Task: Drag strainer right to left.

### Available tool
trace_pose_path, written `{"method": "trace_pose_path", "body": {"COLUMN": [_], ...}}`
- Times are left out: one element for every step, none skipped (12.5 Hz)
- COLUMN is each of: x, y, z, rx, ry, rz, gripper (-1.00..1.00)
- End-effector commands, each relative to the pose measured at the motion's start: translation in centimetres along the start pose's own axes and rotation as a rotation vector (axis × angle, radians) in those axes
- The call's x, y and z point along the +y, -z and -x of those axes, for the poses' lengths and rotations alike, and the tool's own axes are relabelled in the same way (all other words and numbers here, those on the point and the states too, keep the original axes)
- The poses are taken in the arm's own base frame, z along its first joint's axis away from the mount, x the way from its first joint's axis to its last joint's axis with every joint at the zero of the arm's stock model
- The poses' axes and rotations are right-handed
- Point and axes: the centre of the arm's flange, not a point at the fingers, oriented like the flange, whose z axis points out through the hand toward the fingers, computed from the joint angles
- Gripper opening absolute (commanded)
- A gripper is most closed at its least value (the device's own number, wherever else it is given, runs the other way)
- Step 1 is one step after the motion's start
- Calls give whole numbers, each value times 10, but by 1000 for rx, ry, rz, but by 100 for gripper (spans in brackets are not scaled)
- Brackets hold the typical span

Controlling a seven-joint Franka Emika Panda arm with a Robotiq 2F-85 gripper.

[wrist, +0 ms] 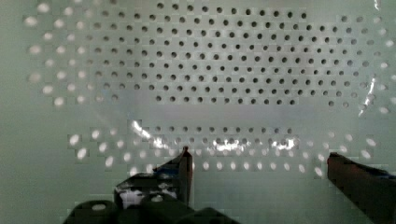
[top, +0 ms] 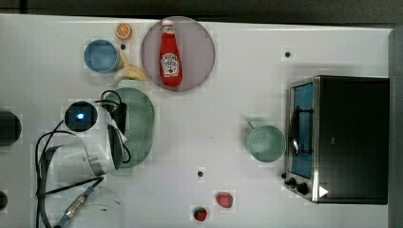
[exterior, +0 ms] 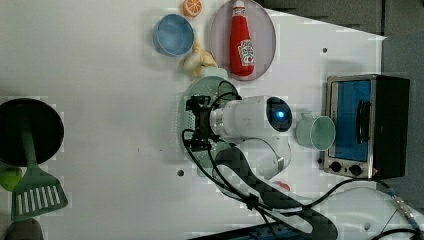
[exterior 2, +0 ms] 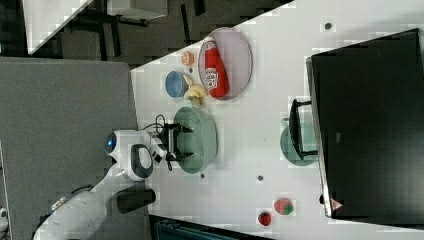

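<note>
One arm over a white table (top: 228, 118); its gripper (exterior 2: 181, 143) sits down inside the strainer (top: 140, 123), fingers spread wide with nothing between them. Wrist view: perforated mint-green strainer floor directly ahead, one dark fingertip (wrist: 186, 163) on one side and the other at the frame edge, both close to the holed surface; contact cannot be told. Strainer lies on the top view's left half of the table, long axis running up-down in the top view, partly covered by the arm's white wrist. Just beyond its upper end in the top view: a banana (top: 132, 71), and next to that a blue cup (top: 100, 56). An orange slice (top: 123, 31) sits near the table's far edge, beside a round grey plate (top: 199, 52) carrying a ketchup bottle (top: 170, 54) laid flat. Mint-green cup (top: 265, 142) stands well apart from the strainer, toward the top view's right, just beside a toaster oven (top: 342, 137). Two strawberries (top: 223, 199) near the top view's lower edge. Left view: dark pan with a green spatula (exterior: 35, 187) at the left view's left edge.
</note>
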Motion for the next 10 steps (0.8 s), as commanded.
{"method": "trace_pose_path", "body": {"x": [13,14,14,15,16,17,19,19,19,19], "y": [-9,-10,-11,-12,-12,-13,-15,-16,-18,-20], "z": [45,52,59,67,74,82,90,97,103,110], "rx": [-21,-28,-32,-36,-39,-43,-46,-50,-53,-57], "ry": [14,13,8,-6,-26,-47,-55,-49,-41,-33], "rz": [-4,-4,-6,-9,-12,-14,-15,-20,-22,-24], "gripper": [100,100,100,100,100,100,100,100,100,100]}}
